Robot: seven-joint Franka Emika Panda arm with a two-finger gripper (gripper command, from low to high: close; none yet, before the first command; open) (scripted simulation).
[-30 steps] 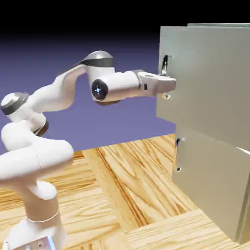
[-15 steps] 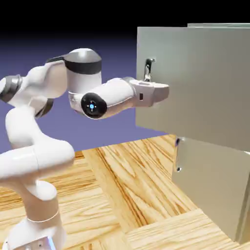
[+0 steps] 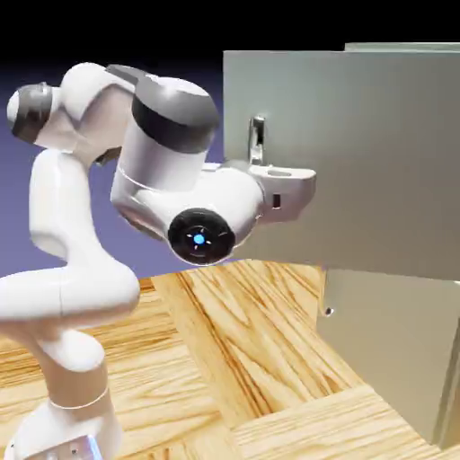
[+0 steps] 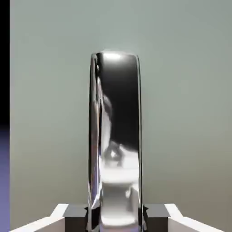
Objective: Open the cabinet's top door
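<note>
The handle [image 4: 115, 136] of the top door [image 3: 359, 153] is held between the two fingers [image 4: 74, 212] of the gripper [image 4: 115, 217], which are closed tightly on it. In the hand view the handle is seen rising as a tall, rounded bar from between the small grey finger pads at the bottom edge, filling the middle of the picture. Its surface is polished, mirror-like metal, dark on one side and streaked with bright reflections on the other. Behind it the flat, matte grey-beige panel of the door is spread across nearly the whole view.

In the exterior view the door is shown swung out from the cabinet [image 3: 404, 54], its free edge standing towards the picture's left, behind the arm's wrist. The upper end of the handle [image 3: 258, 135] is seen above the white hand, which is pressed up to the panel and hides the fingers themselves. The shorter lower door [image 3: 386, 341] lies flat and closed beneath, with a small handle mount visible at its left edge. The cabinet is a plain, boxy body of smooth pale material. The arm [image 3: 171, 171] is made of glossy white rounded segments with grey joint caps, and the table [image 3: 225, 359] beneath is of light, strongly grained wood.
</note>
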